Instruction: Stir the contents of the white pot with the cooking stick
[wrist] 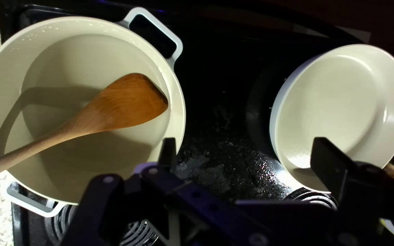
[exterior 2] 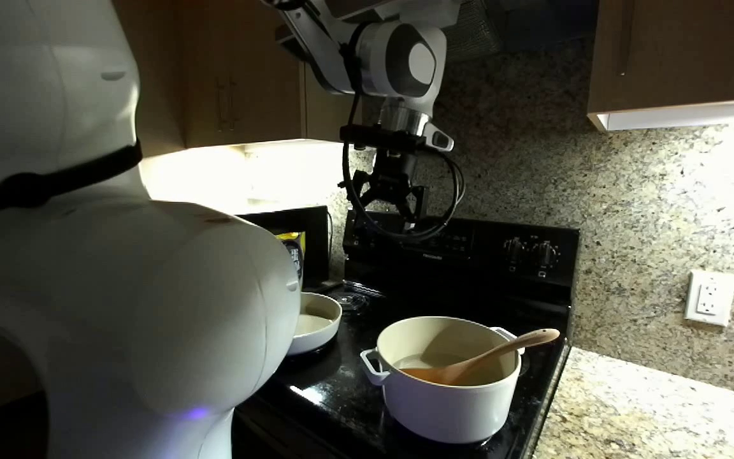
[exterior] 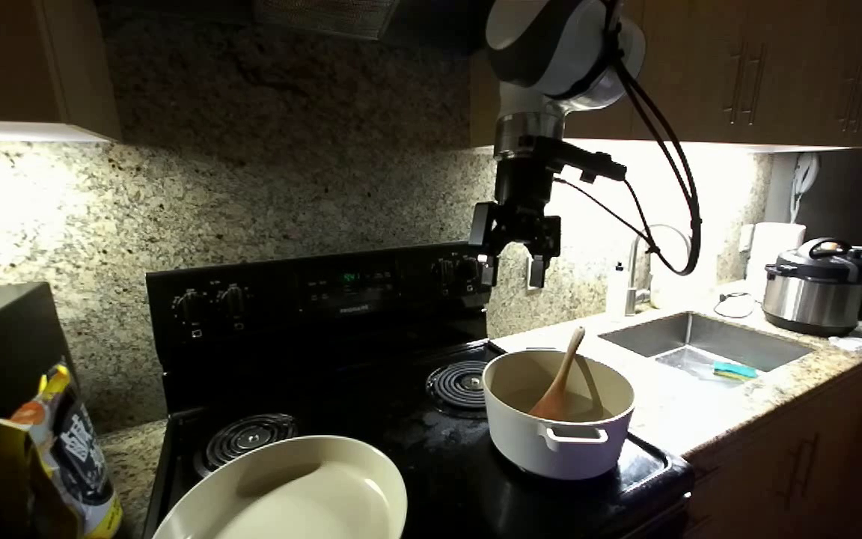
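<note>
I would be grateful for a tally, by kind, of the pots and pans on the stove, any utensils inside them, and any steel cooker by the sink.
Pot: 1
Pan: 1
Cooking stick: 1
Cooker: 1
Total: 4

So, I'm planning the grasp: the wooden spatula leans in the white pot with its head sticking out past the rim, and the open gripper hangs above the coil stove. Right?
Not quite: in the wrist view the wooden spatula has its head inside the white pot and its handle sticking out past the rim. The open gripper does hang above the coil stove.
</note>
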Controlling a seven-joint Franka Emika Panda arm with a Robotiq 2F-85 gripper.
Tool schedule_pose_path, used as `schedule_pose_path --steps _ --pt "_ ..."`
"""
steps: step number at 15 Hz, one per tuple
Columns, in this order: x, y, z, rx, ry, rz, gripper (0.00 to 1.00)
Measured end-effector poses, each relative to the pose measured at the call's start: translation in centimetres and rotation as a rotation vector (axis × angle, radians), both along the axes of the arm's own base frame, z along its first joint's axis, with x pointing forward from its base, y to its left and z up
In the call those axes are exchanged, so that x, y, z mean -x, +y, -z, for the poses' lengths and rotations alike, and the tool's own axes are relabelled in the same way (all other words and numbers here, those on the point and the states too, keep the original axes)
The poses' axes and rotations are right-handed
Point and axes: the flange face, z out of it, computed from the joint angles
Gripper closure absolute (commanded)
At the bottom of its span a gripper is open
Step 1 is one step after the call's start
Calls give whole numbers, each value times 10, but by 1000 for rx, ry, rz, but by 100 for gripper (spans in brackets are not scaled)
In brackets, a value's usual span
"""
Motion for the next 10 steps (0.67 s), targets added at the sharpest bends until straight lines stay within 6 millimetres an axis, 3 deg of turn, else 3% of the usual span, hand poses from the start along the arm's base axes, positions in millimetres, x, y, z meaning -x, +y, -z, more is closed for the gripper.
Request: schedule_pose_path --steps 5,10 --pt "-11 -23 -2 -16 -30 113 0" --pt "-30 -72 9 -66 7 368 0"
